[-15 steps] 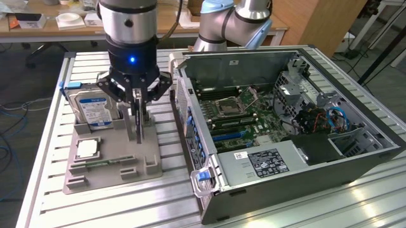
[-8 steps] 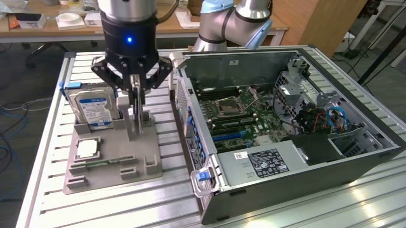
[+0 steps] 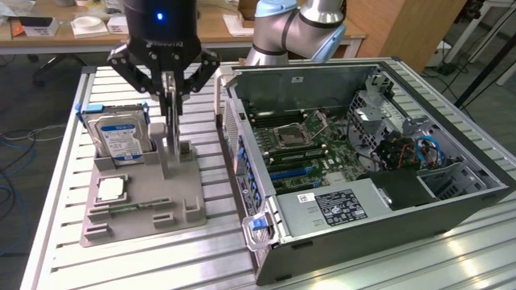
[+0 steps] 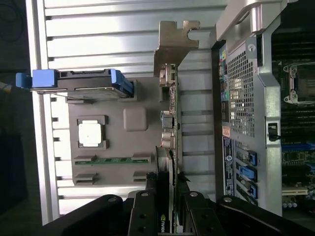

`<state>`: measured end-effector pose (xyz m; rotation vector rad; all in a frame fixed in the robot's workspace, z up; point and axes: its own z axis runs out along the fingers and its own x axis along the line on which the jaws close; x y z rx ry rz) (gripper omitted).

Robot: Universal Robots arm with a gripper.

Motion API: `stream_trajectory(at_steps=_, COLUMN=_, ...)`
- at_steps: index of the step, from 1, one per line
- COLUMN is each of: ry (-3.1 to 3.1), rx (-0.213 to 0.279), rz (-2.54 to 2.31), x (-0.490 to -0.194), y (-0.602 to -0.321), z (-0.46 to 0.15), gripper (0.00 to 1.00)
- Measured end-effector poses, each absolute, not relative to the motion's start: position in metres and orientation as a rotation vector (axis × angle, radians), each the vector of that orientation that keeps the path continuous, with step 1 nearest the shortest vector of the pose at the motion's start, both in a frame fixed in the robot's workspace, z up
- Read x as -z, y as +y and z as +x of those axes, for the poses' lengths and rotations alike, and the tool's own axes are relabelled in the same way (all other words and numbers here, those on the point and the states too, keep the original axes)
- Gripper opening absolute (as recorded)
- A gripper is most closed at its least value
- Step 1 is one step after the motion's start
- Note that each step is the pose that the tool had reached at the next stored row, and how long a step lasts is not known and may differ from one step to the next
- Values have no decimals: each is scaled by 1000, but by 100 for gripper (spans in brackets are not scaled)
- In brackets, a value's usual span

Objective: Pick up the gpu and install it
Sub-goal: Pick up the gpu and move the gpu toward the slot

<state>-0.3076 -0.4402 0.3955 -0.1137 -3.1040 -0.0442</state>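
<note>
Exterior view: gripper [image 3: 170, 90] hangs over the grey fixture tray [image 3: 137, 226]. Its jaws are partly closed and pinch the upper edge of the gpu [image 3: 171, 136]. The card stands upright, edge-on, with its lower end at the tray's slot; I cannot tell whether it is clear of the slot. Hard drive [image 3: 121, 138] is just beside it, and the open computer case [image 3: 387, 241] is on the exterior view's right.

Wrist view: fingers [image 4: 146, 209] press both faces of the gpu [image 4: 170, 132]. Its bracket [image 4: 174, 42] is at the far end, near the case wall [image 4: 243, 93].

Judgement: the grip looks centred. The pick wants a straight, untilted pull, with the bracket kept off the drive and wall.
</note>
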Motion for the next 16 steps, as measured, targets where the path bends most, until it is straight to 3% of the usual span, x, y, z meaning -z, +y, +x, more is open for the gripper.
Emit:
stream_trajectory(at_steps=5, ry=-3104, rx=44, rz=-114, x=-416, y=-440, z=-308, gripper=26)
stream_trajectory(at_steps=16, ry=-3104, rx=44, rz=-114, x=-416, y=-440, z=-307, gripper=26)
